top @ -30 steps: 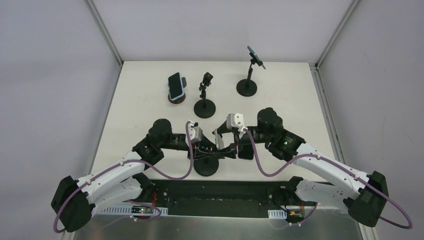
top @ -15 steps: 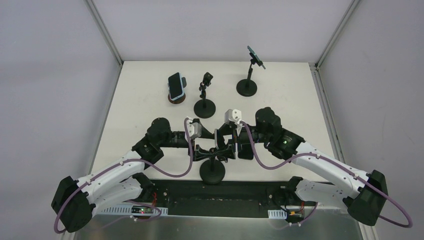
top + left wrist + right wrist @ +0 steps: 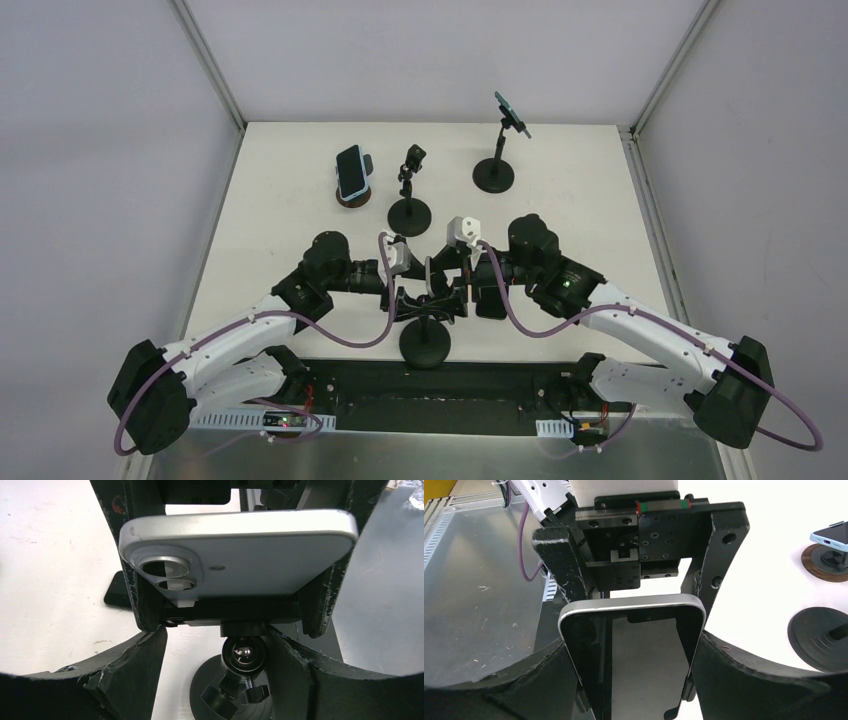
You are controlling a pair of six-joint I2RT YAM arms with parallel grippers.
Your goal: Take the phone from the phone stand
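The right end effector (image 3: 234, 627) is clenched on the phone (image 3: 250, 555). Its fingers (image 3: 320, 595) are pressed against both long edges, just beside the holder (image 3: 232, 614). The left end effector (image 3: 640, 605) is released. Its fingers (image 3: 719, 570) are spread wide at either side of the stand's mount, below the phone, facing the right end effector.

The phone is seated in the holder of the stand (image 3: 425, 343). Its back is turned toward the left wrist camera and its screen toward the right one. A ball joint (image 3: 243, 652) is seen under the holder. The round black base is set on the counter (image 3: 300, 220), near the arms.

Farther back, well apart, are placed:
- a brown stand (image 3: 350, 198) with a second phone (image 3: 352, 170)
- a bare stand (image 3: 409, 215)
- a tall stand (image 3: 493, 178) with a third phone (image 3: 510, 112)
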